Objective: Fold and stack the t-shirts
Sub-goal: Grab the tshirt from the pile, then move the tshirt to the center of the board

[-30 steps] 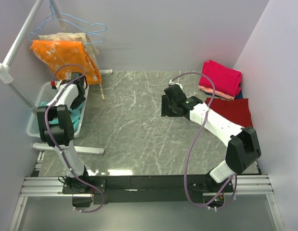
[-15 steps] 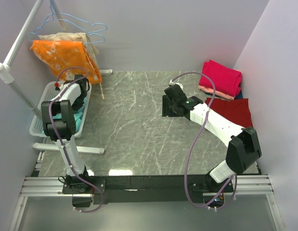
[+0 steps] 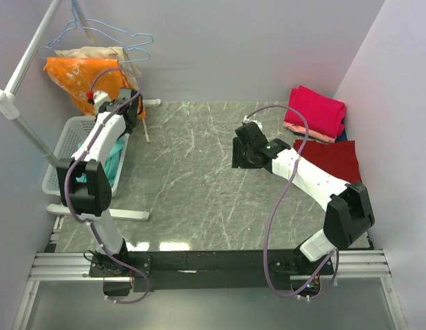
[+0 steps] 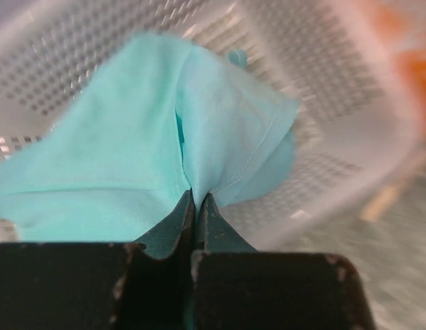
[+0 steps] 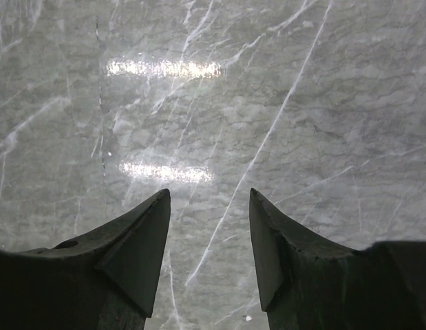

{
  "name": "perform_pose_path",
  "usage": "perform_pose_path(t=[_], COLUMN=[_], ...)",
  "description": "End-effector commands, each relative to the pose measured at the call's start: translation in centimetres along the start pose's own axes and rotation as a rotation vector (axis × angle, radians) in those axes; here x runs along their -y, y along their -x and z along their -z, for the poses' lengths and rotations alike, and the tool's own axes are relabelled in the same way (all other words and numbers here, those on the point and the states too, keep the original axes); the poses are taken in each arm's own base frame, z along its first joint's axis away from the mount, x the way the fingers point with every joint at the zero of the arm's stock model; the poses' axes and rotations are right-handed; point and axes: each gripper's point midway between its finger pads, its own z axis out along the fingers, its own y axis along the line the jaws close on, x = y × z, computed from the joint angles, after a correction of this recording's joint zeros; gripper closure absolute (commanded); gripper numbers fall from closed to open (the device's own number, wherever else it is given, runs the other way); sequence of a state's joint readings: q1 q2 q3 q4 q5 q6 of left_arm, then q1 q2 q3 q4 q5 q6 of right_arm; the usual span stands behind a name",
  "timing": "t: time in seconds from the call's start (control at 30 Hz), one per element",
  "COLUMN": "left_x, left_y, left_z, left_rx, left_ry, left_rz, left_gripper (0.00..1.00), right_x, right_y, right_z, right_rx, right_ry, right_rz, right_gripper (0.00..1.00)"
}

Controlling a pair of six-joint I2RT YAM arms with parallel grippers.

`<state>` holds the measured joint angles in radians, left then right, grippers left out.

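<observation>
Teal t-shirt (image 4: 130, 158) clamped tight in left gripper (image 4: 197, 210) over basket (image 4: 336, 62): fetch step. Next: lift clear, lay on table (image 5: 302, 89). Right gripper (image 5: 209, 234) jaws wide apart, holding nothing.

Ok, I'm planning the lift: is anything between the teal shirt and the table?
Just the white basket wall: the left gripper, shut on the teal shirt, must lift it over that to reach the table.

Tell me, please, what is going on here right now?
The left gripper has its jaws shut on a fold of the teal t-shirt in the white basket. The right gripper hovers with jaws open over the marble table, holding nothing. At the far right, a magenta-pink shirt lies folded on a salmon one, with a dark red shirt beside them.
</observation>
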<state>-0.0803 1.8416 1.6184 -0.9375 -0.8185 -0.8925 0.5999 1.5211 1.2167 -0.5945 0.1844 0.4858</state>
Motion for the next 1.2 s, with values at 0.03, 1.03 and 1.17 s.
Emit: perform_pose_path(t=[0.03,1.03,1.17], left_x=[-0.3,5.3,4.7], left_y=[6.5,2.4,0.0], left_z=[9.4,42.6,38.0], left_rx=[0.214,0.327,0.298], left_ry=[-0.101,-1.122,-0.929], left_rz=[0.086,-0.193,-0.174], left_gripper=[0.99,0.99,0.64], right_x=[-0.6,11.2,10.4], right_y=[1.1,2.8,2.2], right_z=[1.5,10.5,9.5], right_rx=[0.059,0.399,0.356], right_ry=[0.042,-0.109,-0.077], right_rz=[-0.050,-0.549,-0.524], right_gripper=[0.44,0.46,0.45])
